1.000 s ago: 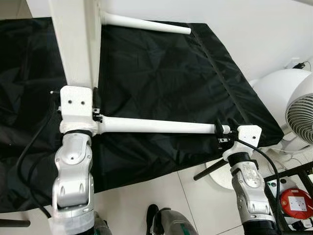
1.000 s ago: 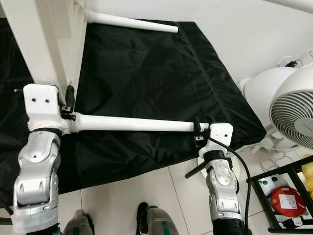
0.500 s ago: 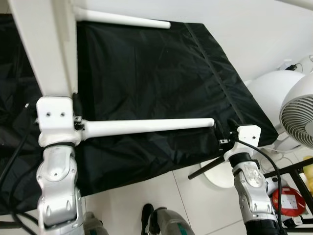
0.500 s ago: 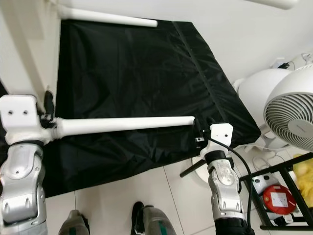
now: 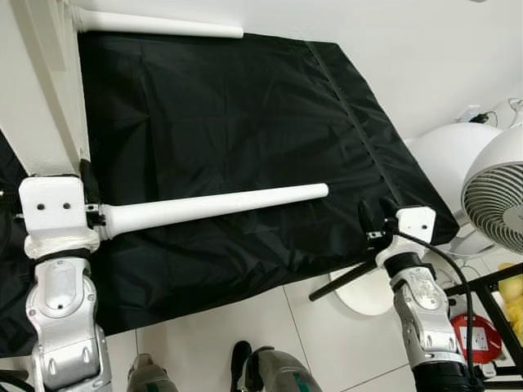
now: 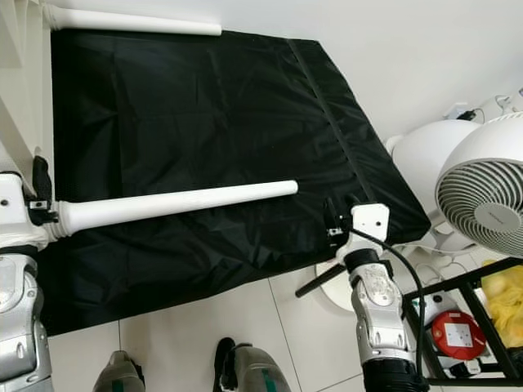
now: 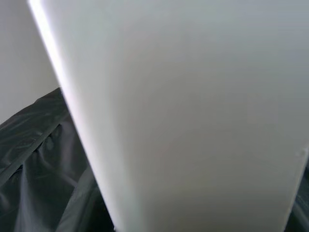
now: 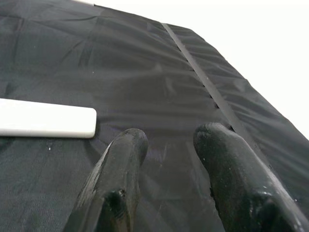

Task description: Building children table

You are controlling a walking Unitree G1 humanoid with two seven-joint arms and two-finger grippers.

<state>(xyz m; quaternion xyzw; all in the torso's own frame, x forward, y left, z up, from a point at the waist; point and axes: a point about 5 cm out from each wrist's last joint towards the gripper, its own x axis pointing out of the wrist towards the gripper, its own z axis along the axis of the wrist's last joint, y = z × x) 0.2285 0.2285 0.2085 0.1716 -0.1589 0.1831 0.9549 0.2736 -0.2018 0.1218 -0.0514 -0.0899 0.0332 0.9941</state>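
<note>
A long white table leg [image 5: 212, 206] lies level over the black cloth [image 5: 245, 114], its thick end at my left gripper [image 5: 90, 214], which is shut on the upright white tabletop panel [image 5: 41, 106]. That white surface is close up in the left wrist view [image 7: 183, 111]. A second white leg [image 5: 155, 23] sticks out from the panel at the back. My right gripper [image 8: 169, 140] is open with nothing between its fingers. It hovers over the cloth's right corner, a short way beyond the leg's thin tip [image 8: 72, 123].
A white fan [image 5: 498, 192] and its round base [image 5: 445, 151] stand to the right. A black rack [image 5: 490, 302] holding a red device [image 5: 472, 333] is at lower right. A black rod [image 5: 343, 282] slants under my right arm. White tiled floor [image 5: 204, 335] borders the cloth's near edge.
The white panel and its legs have moved left. My right gripper has let go of the leg's thin tip, which now lies apart from it to the left. The left gripper still holds the white panel.
</note>
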